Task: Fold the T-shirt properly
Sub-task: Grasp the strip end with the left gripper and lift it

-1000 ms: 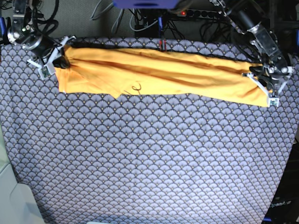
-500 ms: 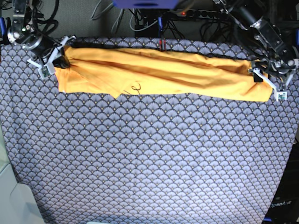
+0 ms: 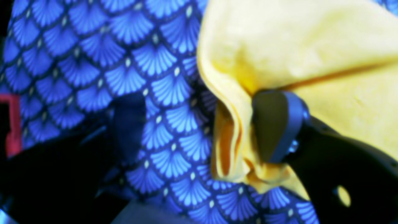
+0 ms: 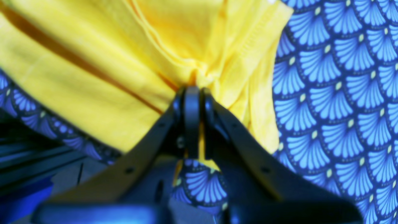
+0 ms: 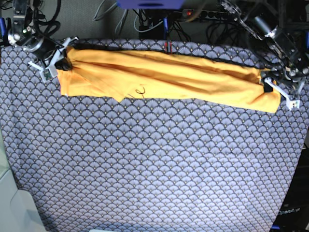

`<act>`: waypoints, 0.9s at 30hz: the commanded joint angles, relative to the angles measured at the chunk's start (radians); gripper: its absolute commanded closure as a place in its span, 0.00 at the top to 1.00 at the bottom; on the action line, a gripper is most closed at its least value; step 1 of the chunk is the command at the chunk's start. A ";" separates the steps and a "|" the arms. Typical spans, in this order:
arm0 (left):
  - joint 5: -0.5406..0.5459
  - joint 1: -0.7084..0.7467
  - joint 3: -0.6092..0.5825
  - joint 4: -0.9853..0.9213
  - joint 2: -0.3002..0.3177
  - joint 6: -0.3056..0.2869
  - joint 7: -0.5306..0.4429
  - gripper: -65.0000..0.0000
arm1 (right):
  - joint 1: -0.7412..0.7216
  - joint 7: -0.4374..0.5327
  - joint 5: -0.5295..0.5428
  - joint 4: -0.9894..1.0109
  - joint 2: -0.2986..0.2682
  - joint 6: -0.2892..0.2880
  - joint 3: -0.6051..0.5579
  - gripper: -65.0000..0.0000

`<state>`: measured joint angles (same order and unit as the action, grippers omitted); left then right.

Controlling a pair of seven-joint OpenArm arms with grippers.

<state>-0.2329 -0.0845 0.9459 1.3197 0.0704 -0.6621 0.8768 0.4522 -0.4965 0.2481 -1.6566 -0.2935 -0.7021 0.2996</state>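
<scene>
The shirt [image 5: 164, 77] is lying as a long, narrow band across the far part of the tablecloth [image 5: 154, 164], running nearly the whole width from one arm to the other. It appears to be folded lengthwise already, layers stacked along the band, with a loose flap sagging at its near edge toward the right arm's end. It is lying this way probably because each arm is working one end, so the cloth is stretching flat rather than bunching.

The right gripper [image 4: 192, 102] is pinching its end of the shirt: the jaws are pressed together with a gathered pucker of cloth squeezed between them, and folds are radiating from that spot. This grip is likely anchoring the band.

The left gripper [image 3: 199, 127] is standing wide apart, holding nothing. One finger [image 3: 279, 124] is touching the shirt's folded end, which is drooping onto the tablecloth; the other finger is sitting well off to the side over bare cloth. With the jaws spread like this, that end is resting free on the table, so the left arm is seemingly letting go of its corner.
</scene>
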 commanded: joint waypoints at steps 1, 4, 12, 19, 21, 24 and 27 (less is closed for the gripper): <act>-0.062 0.027 -0.017 -0.088 -0.056 -0.036 0.115 0.83 | 0.000 -0.006 0.000 -0.012 -0.016 0.004 0.005 0.00; -0.049 0.018 -0.017 -0.124 -0.063 -0.036 0.115 0.76 | 0.000 -0.009 0.000 -0.012 -0.016 0.004 0.005 0.00; 0.040 0.022 -0.024 -0.219 -0.054 -0.036 0.117 0.38 | 0.000 -0.009 0.000 -0.012 -0.016 0.004 0.005 0.00; 0.039 0.022 -0.024 -0.225 -0.054 -0.036 0.117 0.01 | -0.002 -0.009 0.000 -0.012 -0.016 0.004 0.005 0.00; 0.039 0.022 -0.024 -0.223 -0.047 -0.036 0.118 0.00 | -0.002 -0.009 0.000 -0.012 -0.016 0.004 0.005 0.00; 0.048 0.022 -0.023 -0.220 -0.027 -0.036 0.124 0.00 | -0.002 -0.009 0.000 -0.012 -0.016 0.004 0.005 0.00; 0.048 0.027 -0.020 -0.139 -0.030 -0.036 0.126 0.00 | 0.000 -0.009 0.000 -0.012 -0.016 0.004 0.005 0.00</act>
<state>-0.0731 -0.0956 0.9497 1.2129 0.0944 -0.6689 0.7815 0.4492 -0.5045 0.2485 -1.6566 -0.2939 -0.7021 0.2989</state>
